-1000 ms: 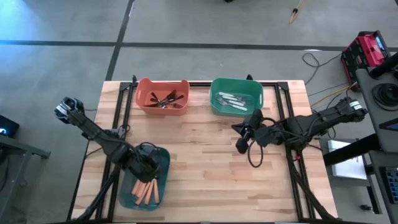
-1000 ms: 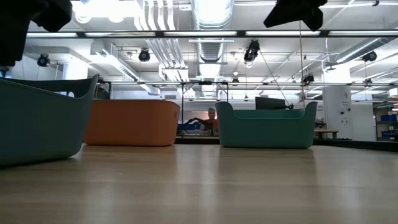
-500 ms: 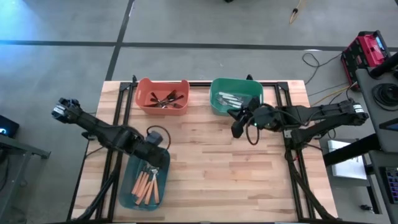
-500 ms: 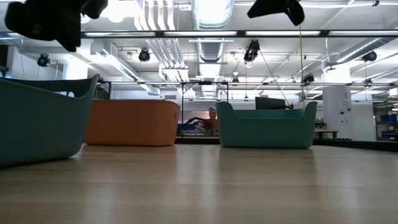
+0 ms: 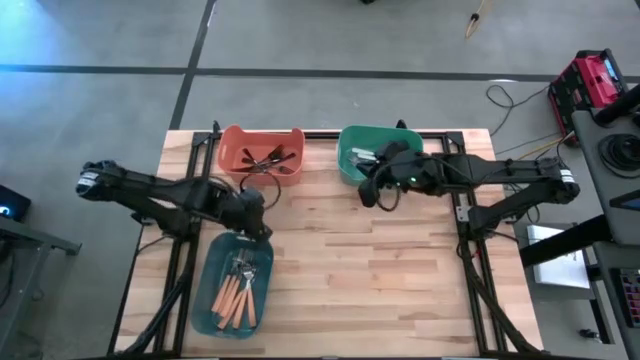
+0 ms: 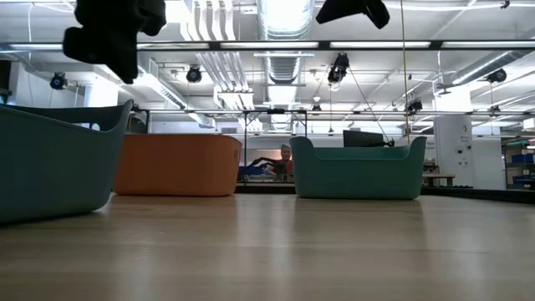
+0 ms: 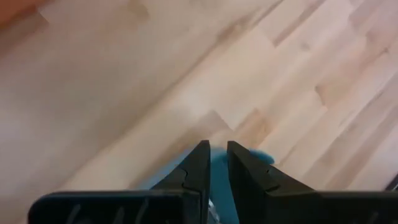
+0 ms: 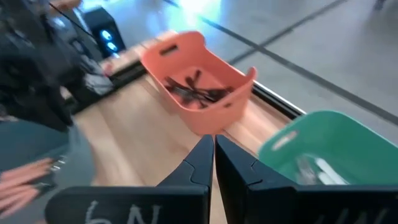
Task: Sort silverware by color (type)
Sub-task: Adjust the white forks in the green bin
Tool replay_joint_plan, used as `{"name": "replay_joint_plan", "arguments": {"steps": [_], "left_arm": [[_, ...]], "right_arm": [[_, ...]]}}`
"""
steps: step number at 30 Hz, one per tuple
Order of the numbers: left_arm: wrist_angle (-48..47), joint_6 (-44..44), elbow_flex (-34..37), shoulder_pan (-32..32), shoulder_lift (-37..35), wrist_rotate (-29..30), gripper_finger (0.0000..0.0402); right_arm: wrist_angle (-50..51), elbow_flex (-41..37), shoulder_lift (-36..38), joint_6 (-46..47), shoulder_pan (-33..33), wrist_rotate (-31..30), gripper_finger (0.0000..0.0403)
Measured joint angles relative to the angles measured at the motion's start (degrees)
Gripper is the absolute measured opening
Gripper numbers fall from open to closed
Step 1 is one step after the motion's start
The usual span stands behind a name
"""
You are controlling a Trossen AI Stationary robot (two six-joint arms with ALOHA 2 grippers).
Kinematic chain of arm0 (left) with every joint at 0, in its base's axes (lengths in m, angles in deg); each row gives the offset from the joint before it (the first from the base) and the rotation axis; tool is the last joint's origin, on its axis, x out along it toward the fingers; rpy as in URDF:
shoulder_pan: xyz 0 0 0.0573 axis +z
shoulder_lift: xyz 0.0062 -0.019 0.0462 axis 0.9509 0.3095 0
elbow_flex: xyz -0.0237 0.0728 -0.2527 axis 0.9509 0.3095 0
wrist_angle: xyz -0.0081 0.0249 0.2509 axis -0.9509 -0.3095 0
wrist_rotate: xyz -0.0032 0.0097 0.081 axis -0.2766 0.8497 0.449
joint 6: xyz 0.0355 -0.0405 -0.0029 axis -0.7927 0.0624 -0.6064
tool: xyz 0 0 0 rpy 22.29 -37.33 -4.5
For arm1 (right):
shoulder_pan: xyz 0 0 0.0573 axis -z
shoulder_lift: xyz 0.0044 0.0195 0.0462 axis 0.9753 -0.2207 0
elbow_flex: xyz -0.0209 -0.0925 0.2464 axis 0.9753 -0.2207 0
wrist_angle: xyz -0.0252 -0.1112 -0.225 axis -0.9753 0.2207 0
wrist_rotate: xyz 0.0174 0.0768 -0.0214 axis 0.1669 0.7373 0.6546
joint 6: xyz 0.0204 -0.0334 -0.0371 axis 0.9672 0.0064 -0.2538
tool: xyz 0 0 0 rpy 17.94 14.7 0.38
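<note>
Orange-handled forks (image 5: 236, 295) lie lengthwise in the blue bin (image 5: 210, 262), heads toward the left gripper (image 5: 258, 222); right gripper (image 5: 368, 192) too nearly closed, empty.

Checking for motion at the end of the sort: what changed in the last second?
The left gripper rose out of the blue bin and moved to its far rim. The right gripper swung from open table toward the green bin. Both have jaws nearly shut, the left holding something, the right nothing. All three bins and the silverware still inside them stayed put.
</note>
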Motion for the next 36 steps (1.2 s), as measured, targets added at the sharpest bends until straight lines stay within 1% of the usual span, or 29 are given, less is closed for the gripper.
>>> {"name": "replay_joint_plan", "arguments": {"steps": [4, 9, 13, 17, 19, 21, 24, 26, 29, 32, 34, 36], "left_arm": [[0.0, -6.6, 0.0, 5.4, -2.4, -0.9, 0.0037], [0.4, -16.2, 0.0, 15.0, -5.2, -4.1, 0.0037], [2.7, -24.4, 0.0, 23.8, -5.7, -8.8, 0.0037], [6.6, -31.7, 0.0, 32.4, -4.2, -15.4, 0.0037], [9.0, -34.4, 0.0, 36.6, -2.7, -19.3, 0.0037], [10.3, -36.4, -0.7, 40.4, -0.7, -22.2, 0.0037], [9.8, -40.8, -4.7, 44.2, 4.0, -22.9, 0.0037], [8.0, -45.6, -8.8, 46.3, 7.5, -23.1, 0.0037], [2.9, -56.5, -15.8, 49.1, 13.3, -23.1, 0.0037], [-3.9, -72.7, -21.2, 50.9, 18.4, -23.0, 0.0037], [-5.8, -80.2, -24.1, 51.8, 21.2, -23.1, 0.0037], [-6.2, -84.9, -26.0, 52.7, 23.6, -23.1, 0.0037]], "right_arm": [[7.7, 5.7, -3.5, 1.7, 2.2, 0.0, 0.0009], [16.3, 11.5, -7.1, 3.9, 5.9, 0.0, 0.0009], [17.2, 13.4, -8.3, 3.0, 8.6, 0.3, 0.0009], [17.1, 13.5, -8.3, 1.7, 13.1, 5.7, 0.0009], [17.1, 13.4, -8.3, 0.5, 15.9, 8.0, 0.0009], [16.7, 13.4, -8.3, -2.2, 18.6, 8.8, 0.0009], [14.5, 13.4, -8.3, -7.4, 23.4, 9.9, 0.0009], [12.2, 13.4, -8.6, -10.2, 27.5, 12.6, 0.0009], [7.6, 13.4, -9.6, -13.3, 34.3, 19.5, 0.0009], [3.1, 13.4, -11.4, -16.3, 40.3, 26.1, 0.0009], [1.3, 13.4, -12.5, -17.8, 43.6, 28.7, 0.0009], [0.4, 13.4, -13.3, -19.3, 46.1, 30.6, 0.0009]]}}
